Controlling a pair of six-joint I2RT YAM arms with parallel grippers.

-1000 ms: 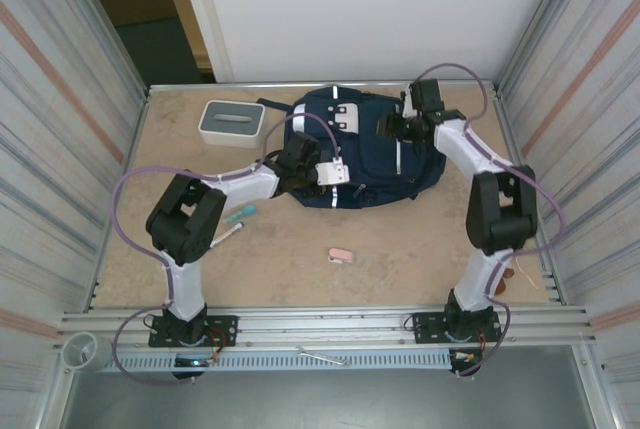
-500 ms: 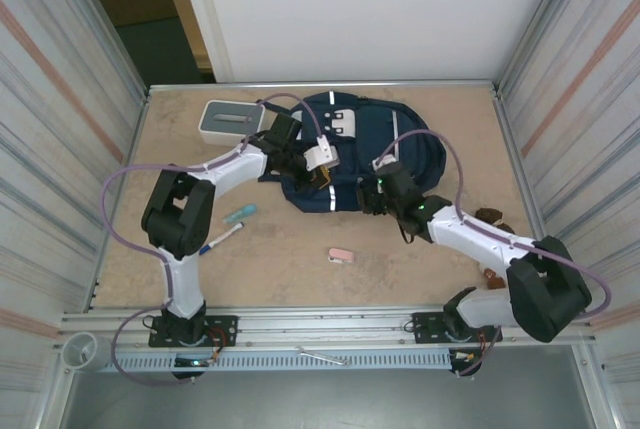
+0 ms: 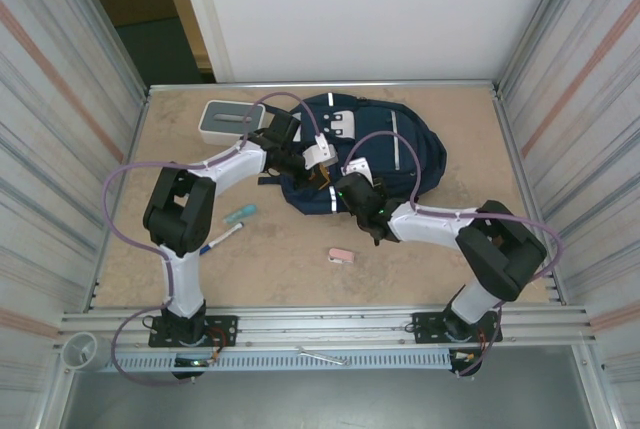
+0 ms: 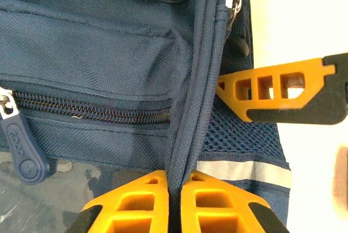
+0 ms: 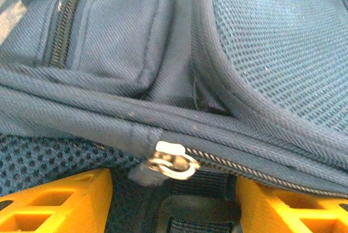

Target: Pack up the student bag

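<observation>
The student bag point(image 3: 385, 144), a navy backpack with white stripes, lies flat at the back middle of the table. My left gripper point(image 3: 318, 161) is at its near-left edge. In the left wrist view that gripper point(image 4: 175, 200) is shut on a raised fold of the bag's seam point(image 4: 187, 135), beside a zipped front pocket with a blue pull tab point(image 4: 22, 146). My right gripper point(image 3: 357, 192) is at the bag's near edge. In the right wrist view it point(image 5: 174, 206) stands open, and a metal zipper slider point(image 5: 172, 162) lies just ahead between its orange fingers point(image 5: 60, 203).
A grey-and-white box point(image 3: 230, 121) stands left of the bag. A teal marker point(image 3: 240, 214) and a pen point(image 3: 225, 237) lie near the left arm's elbow. A pink eraser point(image 3: 341, 256) lies on the table in front. Corrugated metal walls point(image 3: 60, 129) close both sides.
The right arm has swung from the bag's far right corner round to its near edge, ending at the zipper. The left gripper has barely moved, still holding the fabric, and the bag has shifted.
</observation>
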